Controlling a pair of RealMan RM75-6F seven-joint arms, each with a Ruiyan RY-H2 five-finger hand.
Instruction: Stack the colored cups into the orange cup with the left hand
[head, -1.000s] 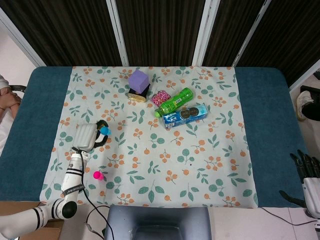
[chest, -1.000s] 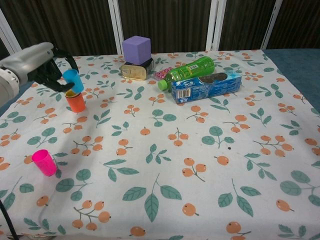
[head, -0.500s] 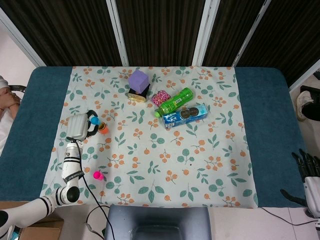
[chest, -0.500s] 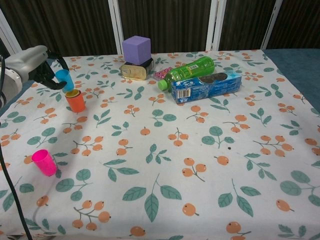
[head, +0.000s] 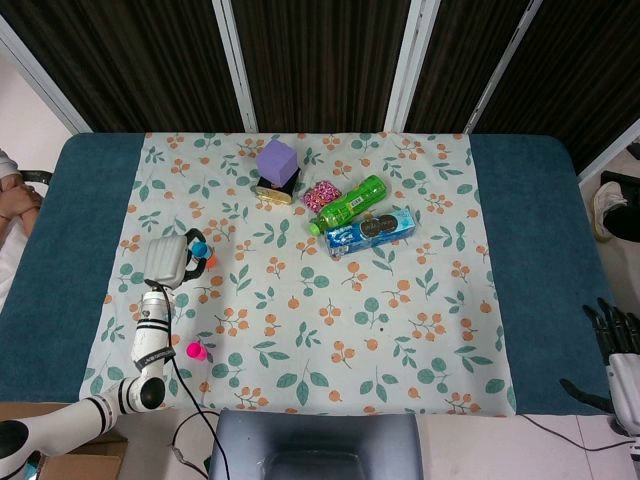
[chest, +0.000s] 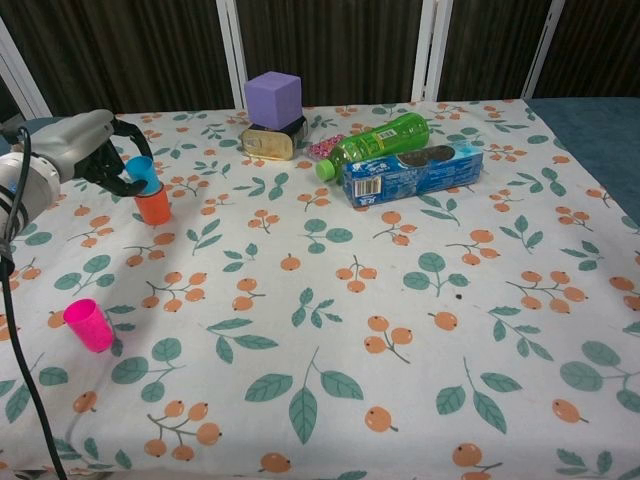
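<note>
My left hand (chest: 95, 150) (head: 168, 258) holds a blue cup (chest: 141, 174) (head: 199, 248) at the far left of the table. The blue cup is tilted and sits at the mouth of the orange cup (chest: 154, 205) (head: 208, 260), which stands upright on the cloth. Whether the blue cup is inside the orange one I cannot tell. A pink cup (chest: 88, 325) (head: 196, 351) stands alone nearer the front left edge. My right hand (head: 612, 335) hangs off the right side of the table, fingers apart and empty.
At the back middle stand a purple cube (chest: 273, 99) on a gold tin (chest: 267, 143), a pink patterned packet (chest: 324, 147), a lying green bottle (chest: 378, 141) and a blue cookie box (chest: 412, 171). The floral cloth (chest: 400, 330) covers the table.
My left hand first carried the blue cup up and to the left, away from the orange cup, then brought it back down onto the orange cup's mouth.
</note>
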